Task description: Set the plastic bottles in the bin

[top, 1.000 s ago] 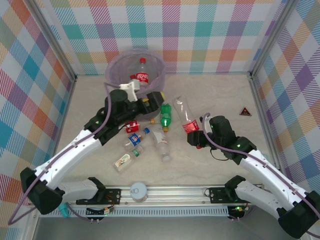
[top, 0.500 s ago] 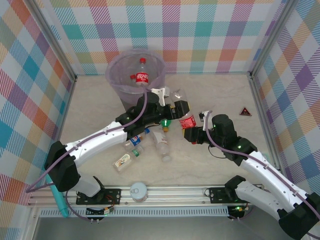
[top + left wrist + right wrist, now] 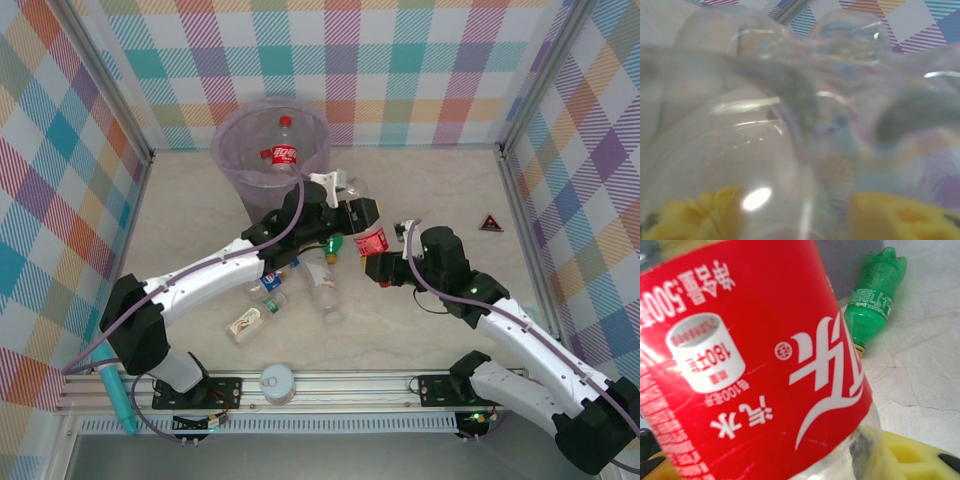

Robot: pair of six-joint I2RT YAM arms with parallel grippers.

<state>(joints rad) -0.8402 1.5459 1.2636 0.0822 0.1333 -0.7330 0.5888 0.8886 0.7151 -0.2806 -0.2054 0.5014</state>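
**A:** What sits in the bin?

**B:** One red-labelled bottle, cap uppermost, and a second, red-capped bottle beside it, inside the lilac liner. The bin stands at the far side of the table, left of centre.

**A:** And in front of it?

**B:** Loose bottles lie on the table by the left arm: a blue-labelled bottle, a clear bottle beside it, then a green bottle. Near the front rail stands a white canister with its grey lid on.

**A:** The left gripper?

**B:** It is just right of the bin. Its yellow pads sit on either side of the clear end of the held bottle. Whether they press the plastic or stand slightly off it, I cannot tell.

**A:** Where is that bottle exactly?

**B:** It is between the two grippers, beside the bin and not in it.

**A:** The right gripper?

**B:** Its jaws pinch the held bottle's other end, just past the red label. One yellow finger lies against the plastic.
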